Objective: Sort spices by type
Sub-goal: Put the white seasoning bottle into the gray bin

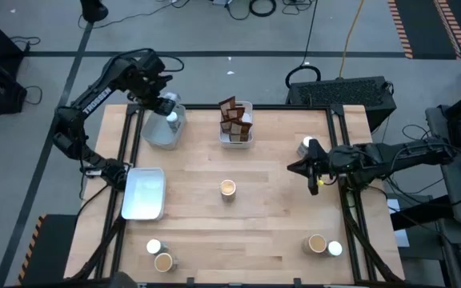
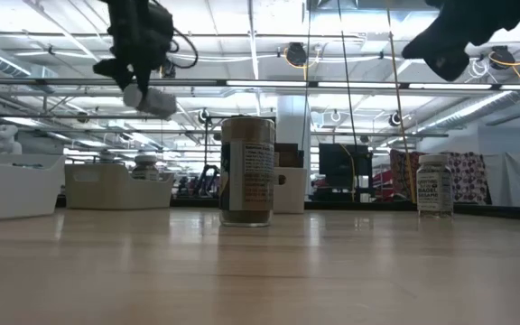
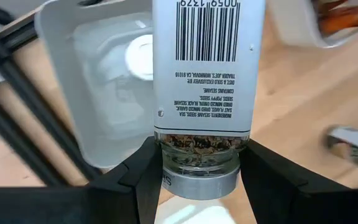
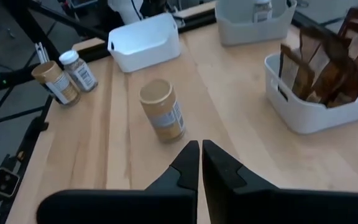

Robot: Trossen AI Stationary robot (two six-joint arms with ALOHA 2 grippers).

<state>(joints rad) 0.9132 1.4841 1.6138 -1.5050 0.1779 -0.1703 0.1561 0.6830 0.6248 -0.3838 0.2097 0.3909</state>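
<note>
My left gripper [image 1: 166, 104] hangs over the far-left pale tray [image 1: 152, 138], shut on a white-topped jar [image 3: 201, 68] with a barcode label. Another white-topped jar [image 3: 142, 56] stands inside that tray. Dark brown packets [image 1: 234, 118] stand in the far middle tray [image 1: 236, 141]. A tan-topped jar [image 1: 227, 188] stands at the table's middle. A white-topped and a tan-topped jar stand together at near left [image 1: 159, 254], and another such pair at near right [image 1: 324, 246]. My right gripper [image 4: 201, 148] is shut and holds nothing, above the table's right side, beside a white-topped jar [image 1: 306, 144]. My left gripper pinches the jar between its two fingers [image 3: 143, 177] at the glass neck just under the lid [image 3: 199, 163]. The fingers come from above, pointing steeply down. The jar sticks out sideways from them, lid end at the fingers, nearly level [image 2: 152, 99], lifted clear above the tray.
A second white tray [image 1: 144, 194] sits at the left edge, nearer the front. Black frame rails [image 1: 126, 144] run along both table sides. Open wood lies between the middle jar and the near jars.
</note>
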